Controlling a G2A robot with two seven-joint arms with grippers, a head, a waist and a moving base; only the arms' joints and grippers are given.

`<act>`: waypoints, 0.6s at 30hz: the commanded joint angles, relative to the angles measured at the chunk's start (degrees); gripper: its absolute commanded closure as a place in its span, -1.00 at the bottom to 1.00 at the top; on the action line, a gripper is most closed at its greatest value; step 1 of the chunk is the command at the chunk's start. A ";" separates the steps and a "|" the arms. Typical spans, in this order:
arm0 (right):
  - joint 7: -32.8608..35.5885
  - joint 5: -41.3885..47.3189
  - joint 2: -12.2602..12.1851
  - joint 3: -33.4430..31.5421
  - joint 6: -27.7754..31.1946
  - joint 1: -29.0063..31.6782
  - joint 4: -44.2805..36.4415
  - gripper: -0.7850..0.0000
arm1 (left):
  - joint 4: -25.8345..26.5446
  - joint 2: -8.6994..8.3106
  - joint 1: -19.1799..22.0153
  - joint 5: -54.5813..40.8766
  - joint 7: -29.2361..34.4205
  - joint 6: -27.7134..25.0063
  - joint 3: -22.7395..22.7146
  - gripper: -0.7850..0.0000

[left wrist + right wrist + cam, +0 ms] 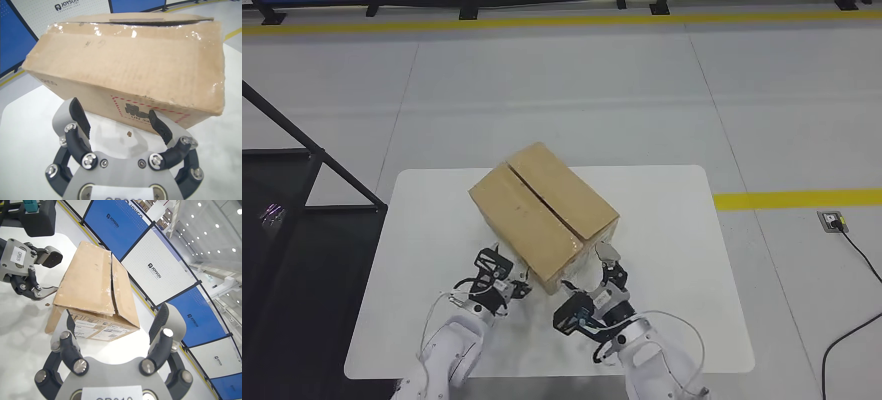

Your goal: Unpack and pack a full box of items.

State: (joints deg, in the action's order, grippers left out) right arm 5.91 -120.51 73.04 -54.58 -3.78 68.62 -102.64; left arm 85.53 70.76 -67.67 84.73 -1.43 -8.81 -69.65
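A brown cardboard box (542, 203) stands askew in the middle of the white table (672, 260). Its top flaps are down, and the taped centre seam (111, 279) is split and gapes slightly. My left gripper (113, 108) is open just short of the box's long side wall (128, 62), near the red-dashed label (151, 113). In the top view this left gripper (500, 272) is by the box's near-left corner. My right gripper (115, 311) is open, facing the labelled end wall (98, 330) from slightly above. The right gripper (606, 262) shows by the near-right corner in the top view.
A small brown scrap (129, 134) lies on the table between the left gripper and the box. A black frame and dark platform (282, 200) stand left of the table. Bare tabletop runs along the right side and front edge (542, 372).
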 commanded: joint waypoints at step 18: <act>1.82 2.92 1.94 3.52 1.20 0.67 4.36 -1.00 | -0.82 -1.36 -5.67 -15.34 -3.85 5.82 -18.51 -1.00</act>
State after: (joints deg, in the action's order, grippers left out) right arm 6.92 -117.75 74.61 -52.19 -1.56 69.77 -99.16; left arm 84.82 69.44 -73.29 70.43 -5.34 -3.03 -87.32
